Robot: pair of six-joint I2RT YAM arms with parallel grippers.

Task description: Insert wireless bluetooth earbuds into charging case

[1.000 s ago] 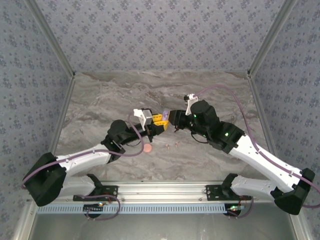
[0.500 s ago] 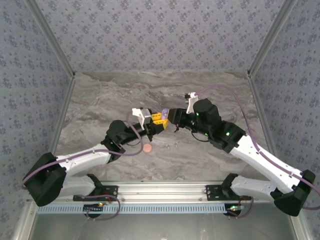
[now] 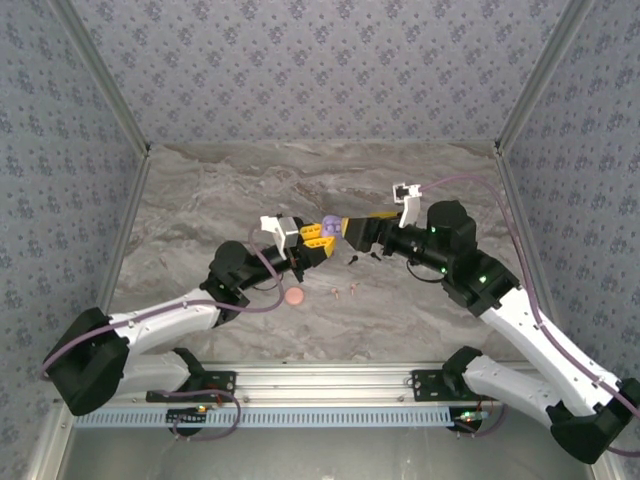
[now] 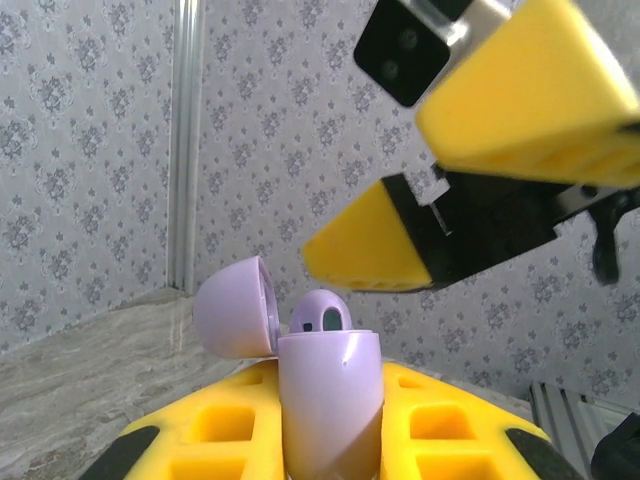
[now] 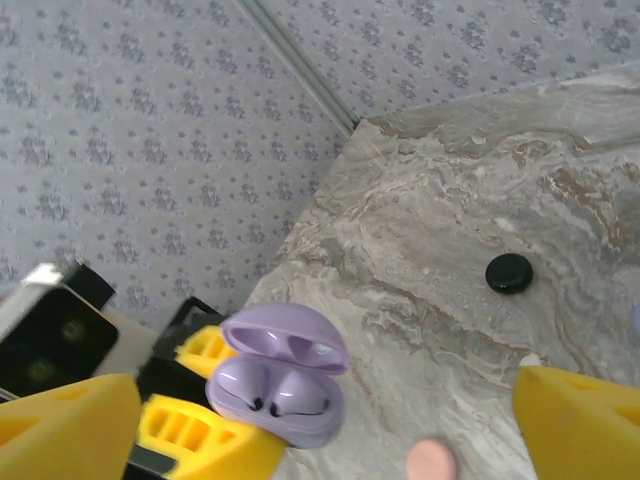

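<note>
**Top view.** My left fingers [image 3: 318,235] are clamped on the lilac case [image 3: 329,225], which is held above the middle of the surface [image 3: 200,200]. My right fingers [image 3: 352,231] stand parted just to the right of the case. I cannot tell from here whether they touch it. A pink disc [image 3: 294,296] lies between the middle and the near edge, left of centre. Loose earbuds [image 3: 352,288], pale and very small, lie near it on its right. Dark specks [image 3: 352,261] lie under my right fingers and are too small to identify.

**Left wrist view.** The case stands upright between my yellow left fingers, with the lid [image 4: 235,305] swung open to the left. A rounded lilac earbud top shows at the mouth of the case. My right fingers are above and to the right of the case. They are spread, with nothing between them, and are clear of the case.

**Right wrist view.** My right fingers sit wide apart at the two lower corners of the picture and are empty. The open case is between them, still in my left fingers. Seated earbuds [image 5: 250,385], two and both lilac, rest in its wells. A black disc [image 5: 509,272] lies flat on the surface, well apart from the case. The pink disc lies nearer to the case.
</note>
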